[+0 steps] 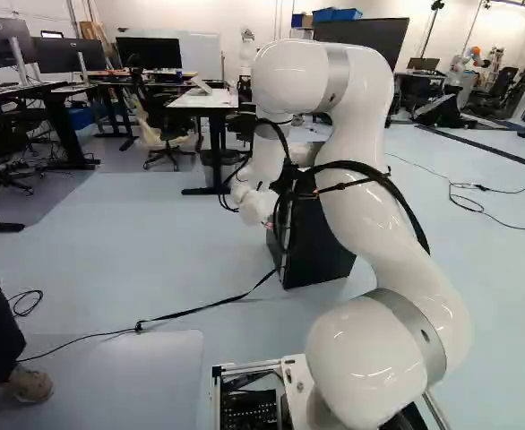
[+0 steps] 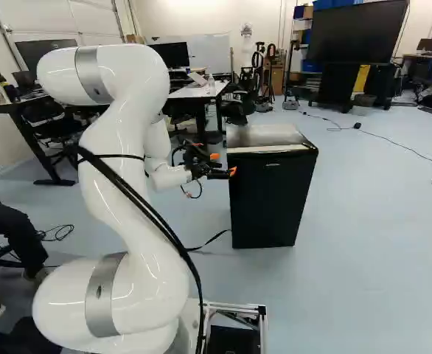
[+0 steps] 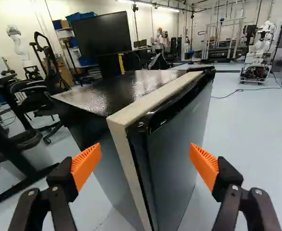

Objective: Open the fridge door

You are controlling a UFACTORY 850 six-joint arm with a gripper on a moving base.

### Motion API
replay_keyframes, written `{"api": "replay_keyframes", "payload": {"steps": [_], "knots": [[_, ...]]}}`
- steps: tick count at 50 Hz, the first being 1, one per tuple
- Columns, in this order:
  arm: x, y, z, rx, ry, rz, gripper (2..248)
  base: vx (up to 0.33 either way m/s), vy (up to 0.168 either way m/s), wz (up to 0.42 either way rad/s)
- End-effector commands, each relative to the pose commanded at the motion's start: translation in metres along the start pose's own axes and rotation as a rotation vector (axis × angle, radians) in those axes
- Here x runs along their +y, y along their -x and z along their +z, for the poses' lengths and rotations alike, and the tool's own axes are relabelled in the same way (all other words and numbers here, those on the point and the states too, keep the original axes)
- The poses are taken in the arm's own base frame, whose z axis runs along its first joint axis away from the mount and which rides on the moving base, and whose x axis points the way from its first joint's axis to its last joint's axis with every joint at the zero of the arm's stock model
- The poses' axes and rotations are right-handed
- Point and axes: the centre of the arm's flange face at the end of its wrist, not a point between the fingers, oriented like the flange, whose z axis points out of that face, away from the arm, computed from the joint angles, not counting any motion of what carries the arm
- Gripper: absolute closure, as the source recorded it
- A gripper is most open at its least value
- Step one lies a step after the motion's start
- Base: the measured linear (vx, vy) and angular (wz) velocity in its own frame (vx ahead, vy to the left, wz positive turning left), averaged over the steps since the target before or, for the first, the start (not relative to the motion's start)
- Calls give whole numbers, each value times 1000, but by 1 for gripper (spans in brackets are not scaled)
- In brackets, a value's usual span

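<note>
Our hand (image 2: 223, 164) is spread near the fridge (image 2: 239, 221), mid-frame in the right base view; the door's (image 3: 177, 154) edge lies ahead between its fingers (image 3: 86, 166). Floor (image 2: 378, 236) stretches lower right. In the left base view, our arm (image 1: 370, 179) hides part of the fridge.

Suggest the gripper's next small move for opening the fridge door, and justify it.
The open gripper should probably ease slightly forward, towards the near edge of the fridge door: that edge and the pale strip beside it lie ahead, between the orange pads, and neither pad appears to touch the fridge.
</note>
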Motion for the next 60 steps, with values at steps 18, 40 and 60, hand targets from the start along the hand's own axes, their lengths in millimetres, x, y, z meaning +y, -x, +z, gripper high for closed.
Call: {"api": "replay_keyframes", "payload": {"steps": [18, 40, 60], "knots": [[4, -2, 8, 3, 17, 5, 3, 0, 0, 0], [12, -4, 13, 4, 34, 5, 3, 0, 0, 0], [21, -6, 14, 2, 48, 1, 3, 0, 0, 0]]}}
